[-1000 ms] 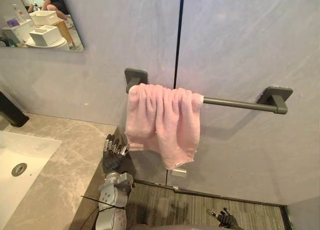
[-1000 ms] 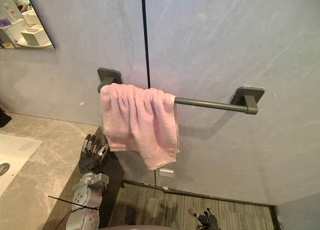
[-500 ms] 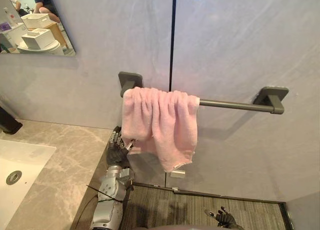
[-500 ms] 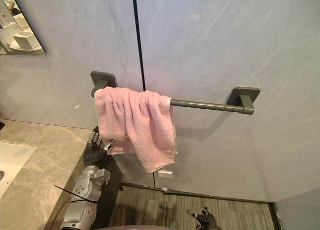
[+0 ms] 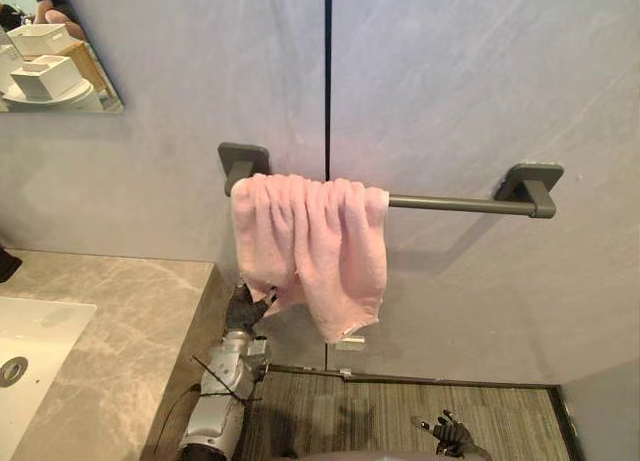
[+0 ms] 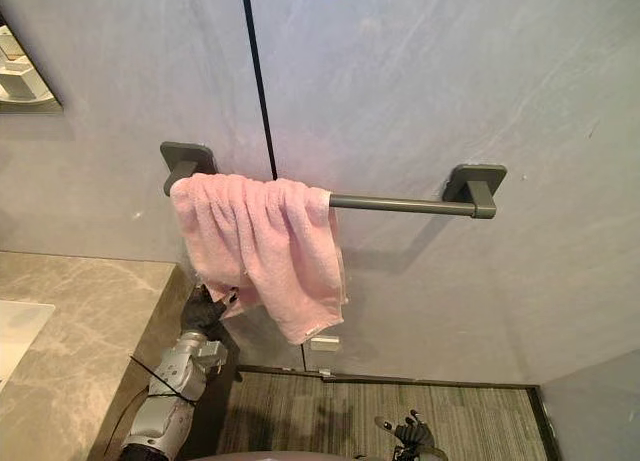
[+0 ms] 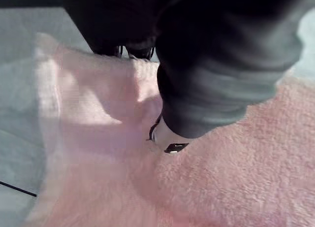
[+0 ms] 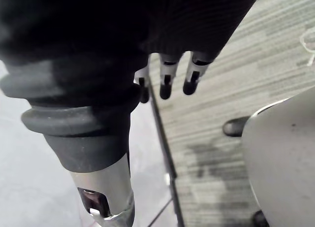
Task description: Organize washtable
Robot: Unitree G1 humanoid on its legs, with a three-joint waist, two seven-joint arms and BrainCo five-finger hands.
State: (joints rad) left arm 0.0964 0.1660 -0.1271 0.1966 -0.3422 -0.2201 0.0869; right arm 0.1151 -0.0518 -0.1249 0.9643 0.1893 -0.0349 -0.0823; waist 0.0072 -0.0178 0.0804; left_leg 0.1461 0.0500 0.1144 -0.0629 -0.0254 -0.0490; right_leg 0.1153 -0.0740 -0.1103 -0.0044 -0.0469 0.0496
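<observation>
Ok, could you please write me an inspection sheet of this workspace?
Surface: grey marble counter with a white sink, at the left.
Job's things: pink towel bunched on the left end of the dark towel bar.
Clutter: nothing seen.
Hands: left hand at the towel's lower left edge; right hand low over the carpet, open.
Cables: a thin black cable across the left arm.
Surroundings: grey wall, mirror at upper left.

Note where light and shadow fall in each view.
Left eye view: a glare spot sits high on the wall, and the towel bar throws a shadow below itself. Left wrist view: the left robot hand darkens part of the pink towel.
</observation>
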